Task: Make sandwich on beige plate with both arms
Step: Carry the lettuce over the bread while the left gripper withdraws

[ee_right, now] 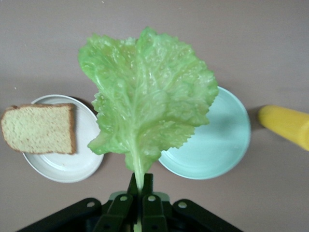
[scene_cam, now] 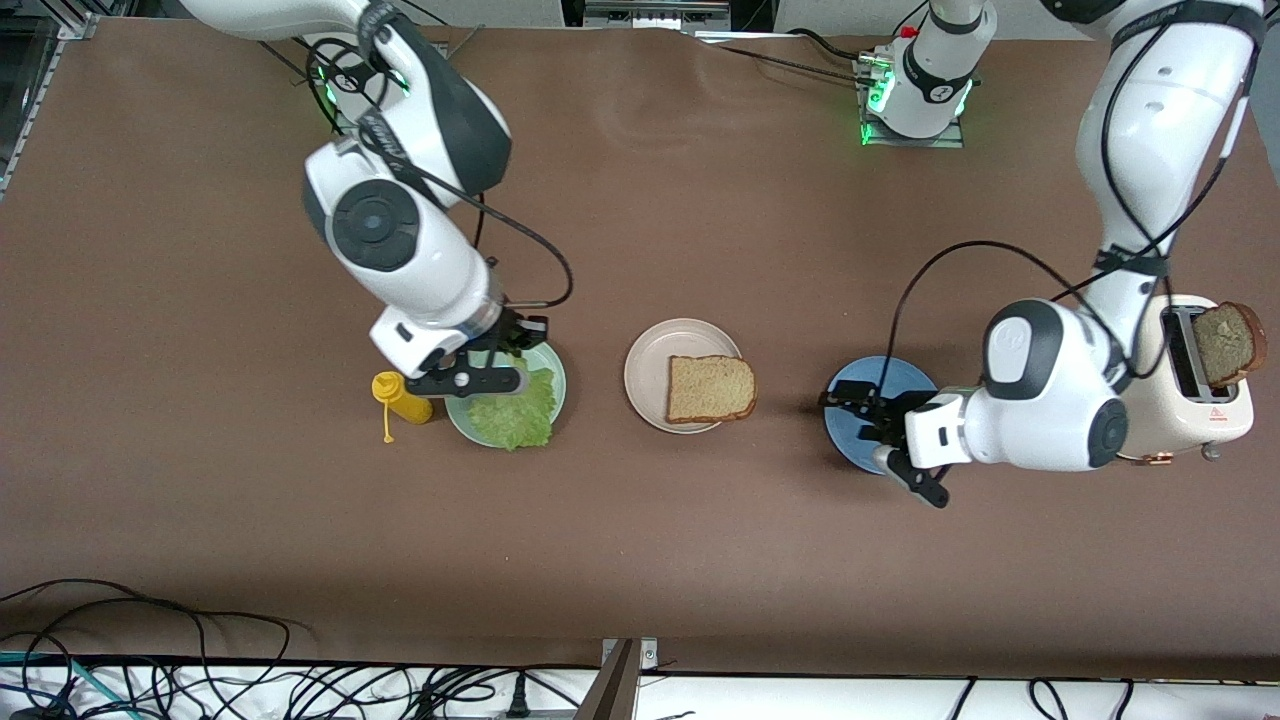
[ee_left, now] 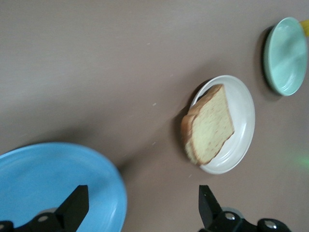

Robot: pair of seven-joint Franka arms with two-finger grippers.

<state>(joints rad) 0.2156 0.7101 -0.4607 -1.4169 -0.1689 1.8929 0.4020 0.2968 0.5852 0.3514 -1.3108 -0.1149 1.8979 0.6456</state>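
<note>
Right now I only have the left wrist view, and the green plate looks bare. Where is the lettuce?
Observer: The right pincer is shut on the lettuce leaf by its stem, up over the mint-green plate.
Operator: Is there a second bread slice?
Observer: Yes, a bread slice stands in the toaster, beside the blue plate that your open left pincer is over.

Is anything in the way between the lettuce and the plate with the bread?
Nothing visible. The right gripper, shut on the lettuce leaf, holds it over the mint-green plate. Only bare table separates that from the beige plate, where one bread slice lies.
</note>
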